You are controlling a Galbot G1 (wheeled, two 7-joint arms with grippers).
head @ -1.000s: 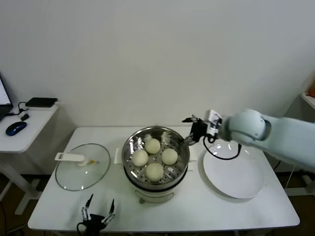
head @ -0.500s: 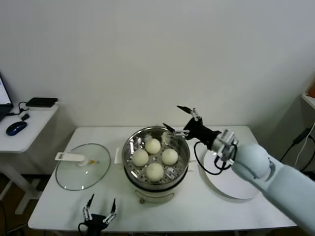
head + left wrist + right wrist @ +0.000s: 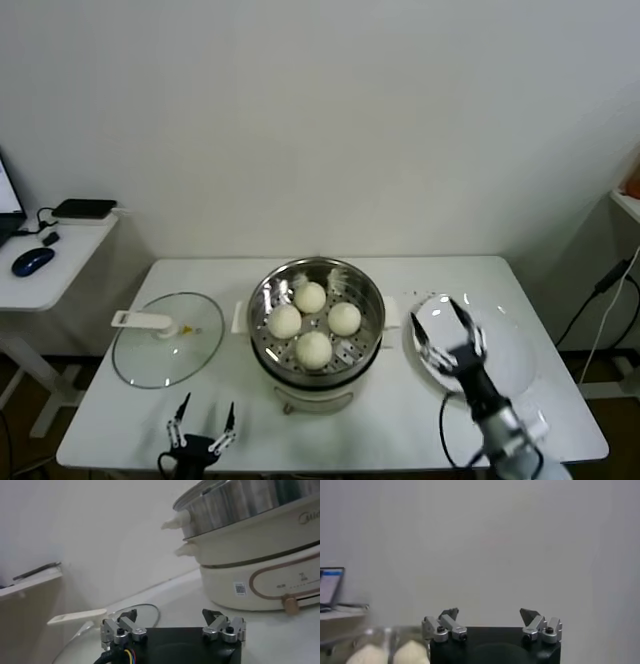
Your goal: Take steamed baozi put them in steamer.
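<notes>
Four steamed baozi (image 3: 313,321) sit in the steamer (image 3: 316,334); right gripper (image 3: 448,331) over the plate (image 3: 510,358) — jaws apart, empty; left gripper (image 3: 201,427) low at the counter (image 3: 400,425) edge — jaws apart.

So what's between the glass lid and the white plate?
In the head view, the steamer, holding four baozi, sits between the glass lid and the plate.

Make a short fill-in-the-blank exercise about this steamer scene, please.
1. The steamer holds ____ baozi.
2. The white plate carries ____ baozi.
3. The glass lid lies on the steamer's ____ side.
4. The right tool, above the plate, is ____.

Missing words: four; no; left; open
</notes>
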